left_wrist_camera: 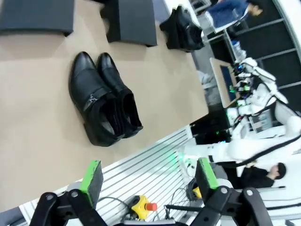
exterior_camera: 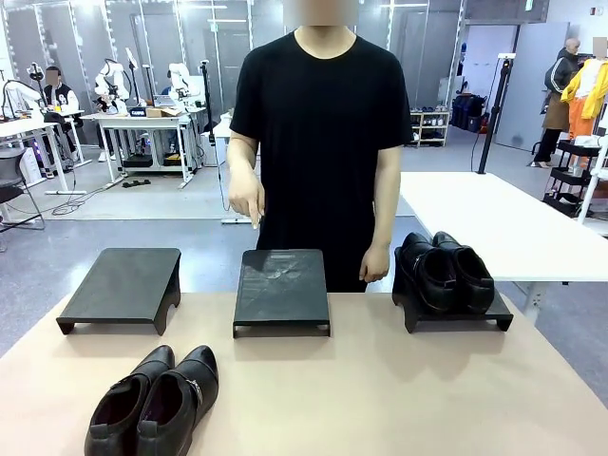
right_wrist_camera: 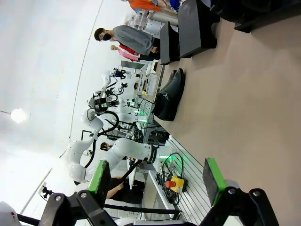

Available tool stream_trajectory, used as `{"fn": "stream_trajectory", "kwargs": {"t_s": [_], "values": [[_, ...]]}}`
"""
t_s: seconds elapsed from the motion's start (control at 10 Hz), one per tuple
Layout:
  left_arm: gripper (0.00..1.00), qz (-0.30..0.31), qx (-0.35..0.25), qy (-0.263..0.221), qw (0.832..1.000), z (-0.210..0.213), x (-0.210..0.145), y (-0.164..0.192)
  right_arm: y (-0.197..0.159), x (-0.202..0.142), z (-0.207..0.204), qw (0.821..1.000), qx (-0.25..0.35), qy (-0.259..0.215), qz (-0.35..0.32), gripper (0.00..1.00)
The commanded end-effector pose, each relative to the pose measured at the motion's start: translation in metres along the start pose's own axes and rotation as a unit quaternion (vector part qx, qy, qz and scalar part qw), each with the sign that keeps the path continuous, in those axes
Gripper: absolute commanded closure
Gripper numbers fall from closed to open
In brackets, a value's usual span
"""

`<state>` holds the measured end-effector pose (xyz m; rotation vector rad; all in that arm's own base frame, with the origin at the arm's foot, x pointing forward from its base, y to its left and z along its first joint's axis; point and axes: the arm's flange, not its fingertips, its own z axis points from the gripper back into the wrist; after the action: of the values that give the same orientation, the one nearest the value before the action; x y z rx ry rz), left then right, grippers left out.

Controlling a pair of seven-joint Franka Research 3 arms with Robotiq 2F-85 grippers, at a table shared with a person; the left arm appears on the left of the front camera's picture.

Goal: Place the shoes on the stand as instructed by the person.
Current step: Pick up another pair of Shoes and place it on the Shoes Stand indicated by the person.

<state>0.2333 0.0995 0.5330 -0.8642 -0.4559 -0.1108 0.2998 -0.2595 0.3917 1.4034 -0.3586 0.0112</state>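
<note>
Black shoes [left_wrist_camera: 104, 101] lie well beyond left pincer [left_wrist_camera: 149, 162], spread wide; right pincer [right_wrist_camera: 156, 162] likewise.

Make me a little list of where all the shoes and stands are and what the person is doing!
Stands: three black ones in a row: left stand, middle stand, right stand
Shoes on a stand: one pair, on the right stand
Shoes on the table: other pair, near the left front
Bare stands: left and middle
Person's hand: finger points down at the middle stand

right pincer [right_wrist_camera: 156, 178] agape | shoes [right_wrist_camera: 169, 96] on table [right_wrist_camera: 244, 103] | stands [right_wrist_camera: 195, 23] beyond
</note>
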Motion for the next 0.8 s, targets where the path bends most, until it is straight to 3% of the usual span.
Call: {"fn": "stream_trajectory", "kwargs": {"t_s": [0.0, 0.4, 0.7], "values": [[0.00, -0.002, 0.032, 0.036, 0.999, -0.041, 0.016, -0.025, 0.000, 0.000, 0.000, 1.000, 0.001, -0.001, 0.002, 0.00], [0.00, -0.036, 0.088, 0.114, 0.989, -0.111, 0.036, -0.064, 0.000, 0.000, 0.000, 1.000, 0.001, -0.001, 0.002, 0.00], [0.00, -0.042, 0.108, 0.138, 0.984, -0.138, 0.038, -0.071, 0.000, 0.000, 0.000, 1.000, 0.001, -0.001, 0.002, 0.00]]}}
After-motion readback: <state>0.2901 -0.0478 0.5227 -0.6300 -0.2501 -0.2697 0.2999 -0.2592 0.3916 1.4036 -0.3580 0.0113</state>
